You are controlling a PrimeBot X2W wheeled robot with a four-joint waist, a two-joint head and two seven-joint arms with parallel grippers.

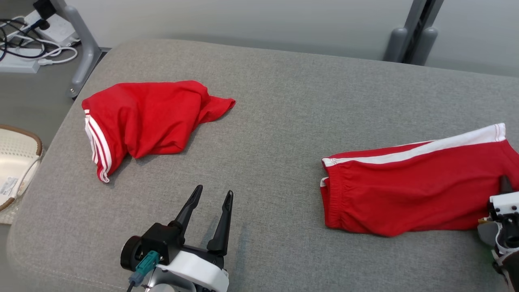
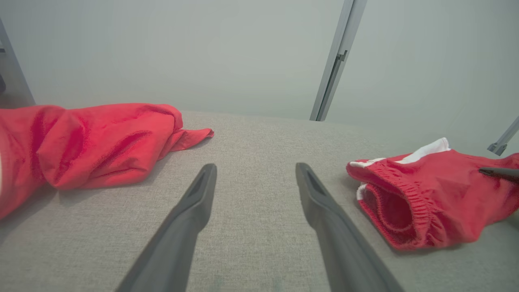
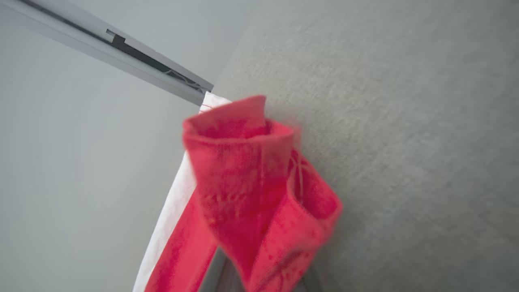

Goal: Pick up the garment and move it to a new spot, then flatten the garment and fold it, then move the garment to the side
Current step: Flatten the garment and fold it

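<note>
At the right edge, my right pincer (image 1: pixel 505 184) clamps the red shorts (image 1: pixel 405 194); they stretch leftward toward my left pincer (image 1: pixel 214 190), spread apart.

On the grey fabric-covered cushion (image 1: pixel 275 101), a crumpled red cloth garment with white stripes (image 1: pixel 142 121) lies toward the far left corner. Flat red cloth shorts with a white side stripe (image 1: pixel 405 194) lie at the right edge, well apart from it. The left gripper (image 1: pixel 214 190) stands near the front edge, between the two. The right gripper (image 1: pixel 505 182) sits on the shorts' right end.
</note>
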